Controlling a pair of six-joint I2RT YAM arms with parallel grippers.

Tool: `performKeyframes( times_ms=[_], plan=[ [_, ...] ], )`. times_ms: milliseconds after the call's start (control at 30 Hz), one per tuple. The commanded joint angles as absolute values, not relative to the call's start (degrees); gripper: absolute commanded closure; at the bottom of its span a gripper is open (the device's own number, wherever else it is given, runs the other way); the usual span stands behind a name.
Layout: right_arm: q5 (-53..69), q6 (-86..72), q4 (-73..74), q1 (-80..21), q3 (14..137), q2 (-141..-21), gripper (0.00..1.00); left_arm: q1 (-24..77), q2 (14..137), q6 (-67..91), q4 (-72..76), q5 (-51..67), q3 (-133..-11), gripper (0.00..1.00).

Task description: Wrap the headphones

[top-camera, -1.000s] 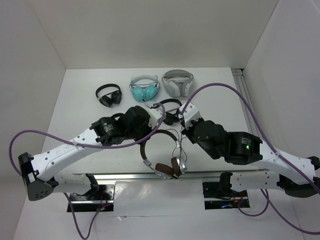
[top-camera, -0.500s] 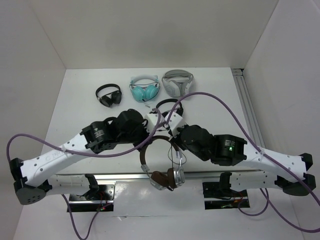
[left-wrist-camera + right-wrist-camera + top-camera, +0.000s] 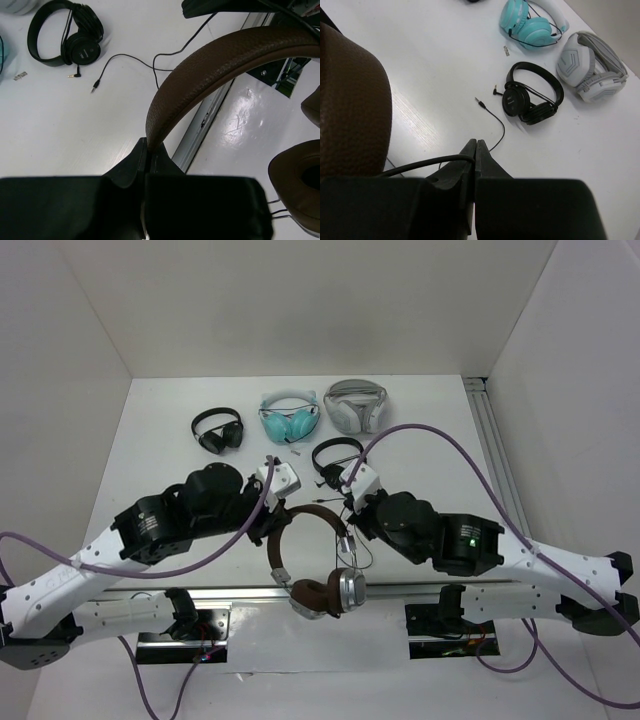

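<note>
The headphones hang above the table's near edge, with brown headband [image 3: 305, 514] up and brown pads with silver cups [image 3: 330, 592] below. My left gripper [image 3: 276, 530] is shut on the headband's left end; in the left wrist view the jaws [image 3: 148, 147] pinch the leather band [image 3: 210, 65], with an ear pad [image 3: 300, 175] at right. My right gripper [image 3: 352, 532] is shut on the thin black cable [image 3: 435, 162]; its jaws [image 3: 476, 145] are pressed together. The cable runs on over the table [image 3: 501, 131] to its plug [image 3: 478, 101].
At the back lie small black headphones [image 3: 218, 430], a teal pair [image 3: 288, 418] and a grey-white pair [image 3: 355, 405]. Another black pair [image 3: 335, 455] lies just beyond my grippers, also in the right wrist view [image 3: 532, 97]. A metal rail [image 3: 230, 592] runs along the near edge.
The left gripper has risen and turned with the headphones. The headband has swung round and the ear cups hang lower, over the rail. The right gripper has moved slightly left and nearer with the cable.
</note>
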State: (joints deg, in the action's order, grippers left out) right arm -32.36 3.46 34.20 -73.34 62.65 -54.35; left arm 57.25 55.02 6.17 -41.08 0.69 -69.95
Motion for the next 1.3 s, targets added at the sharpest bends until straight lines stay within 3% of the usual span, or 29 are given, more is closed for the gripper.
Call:
performKeyframes(
  times_ms=[0, 333, 500, 567, 600, 633, 1267],
  plan=[
    [-32.6, 3.0, 29.2, -72.6, 61.0, -52.0, 1.0, 57.7, 51.3, 8.3, -33.1, 3.0, -71.5, 1.0],
    [-28.3, 3.0, 19.1, -72.1, 57.7, -52.9, 0.99, 57.7, 48.3, 15.9, -25.9, 4.8, -72.8, 1.0],
    [-25.7, 4.0, 12.0, -71.5, 55.7, -53.5, 0.83, 57.7, 48.3, 20.5, -24.0, 1.1, -74.1, 1.0],
    [-23.6, 4.0, 7.2, -71.5, 53.6, -53.5, 0.68, 57.7, 48.3, 22.0, -23.3, 0.5, -74.1, 1.0],
    [-23.6, 4.0, 5.6, -70.9, 52.8, -53.5, 0.53, 57.7, 48.3, 22.5, -23.3, -0.3, -74.1, 1.0],
    [-23.1, 4.0, 4.0, -70.9, 51.3, -52.9, 0.51, 57.7, 47.6, 22.5, -23.3, -0.3, -74.1, 1.0],
    [-1.3, -3.0, -24.1, -55.1, 35.1, -58.6, 0.48, 57.7, 40.9, 37.9, -26.2, -18.9, -77.7, 1.0]
  ],
)
